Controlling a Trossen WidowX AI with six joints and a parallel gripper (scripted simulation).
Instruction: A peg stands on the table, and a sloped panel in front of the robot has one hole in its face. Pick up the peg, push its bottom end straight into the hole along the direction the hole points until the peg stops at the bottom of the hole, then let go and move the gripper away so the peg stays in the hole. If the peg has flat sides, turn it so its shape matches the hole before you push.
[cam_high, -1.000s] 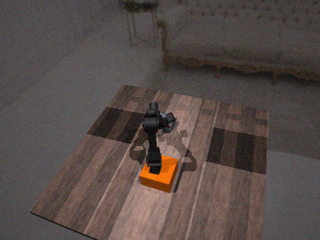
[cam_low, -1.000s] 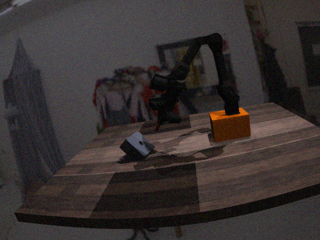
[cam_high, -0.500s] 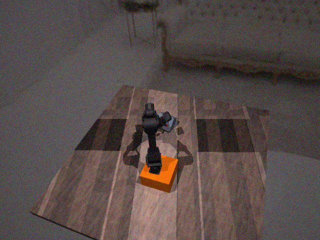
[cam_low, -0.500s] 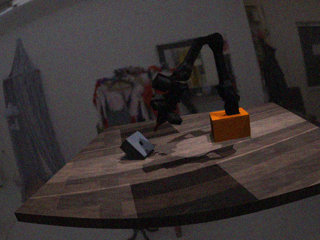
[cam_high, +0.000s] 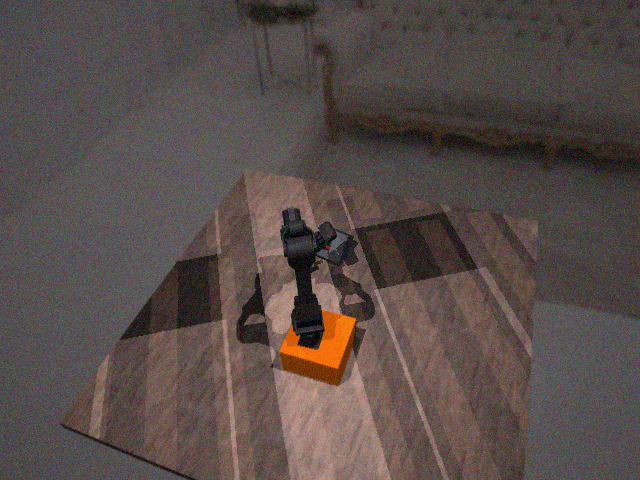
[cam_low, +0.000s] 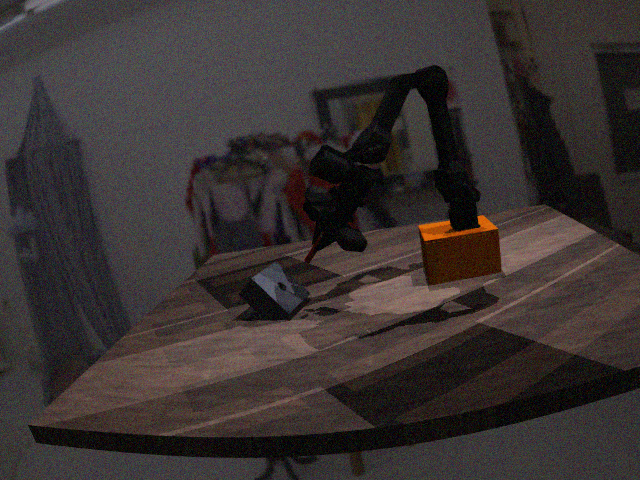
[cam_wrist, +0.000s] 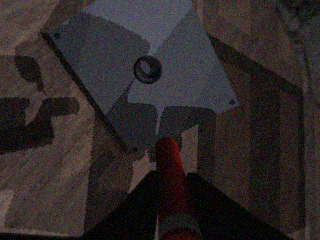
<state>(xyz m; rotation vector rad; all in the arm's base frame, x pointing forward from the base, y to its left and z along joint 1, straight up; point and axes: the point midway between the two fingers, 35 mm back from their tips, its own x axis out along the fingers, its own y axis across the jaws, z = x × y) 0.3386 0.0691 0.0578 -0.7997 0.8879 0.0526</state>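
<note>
My gripper (cam_wrist: 171, 180) is shut on a red round peg (cam_wrist: 171, 157) (cam_low: 311, 252). The peg has a grey band near the fingers, and its free end points away from them. The peg is in the air, tilted, above and to the right of the sloped panel in the exterior view. The grey-blue sloped panel (cam_high: 339, 252) (cam_low: 266, 283) (cam_wrist: 95, 65) has one round dark hole (cam_low: 281, 286) (cam_wrist: 148, 69) in its face. In the wrist view the peg's tip shows near the panel's lower edge, below the hole. The peg and panel are apart in the exterior view.
The arm stands on an orange block (cam_high: 315, 364) (cam_low: 460, 258), well behind the gripper. The wooden table (cam_high: 170, 403) (cam_low: 232, 372) carries dark shadows of the arm. Small dark dots mark the panel's corners. A sofa and a stool stand beyond the table in the top view.
</note>
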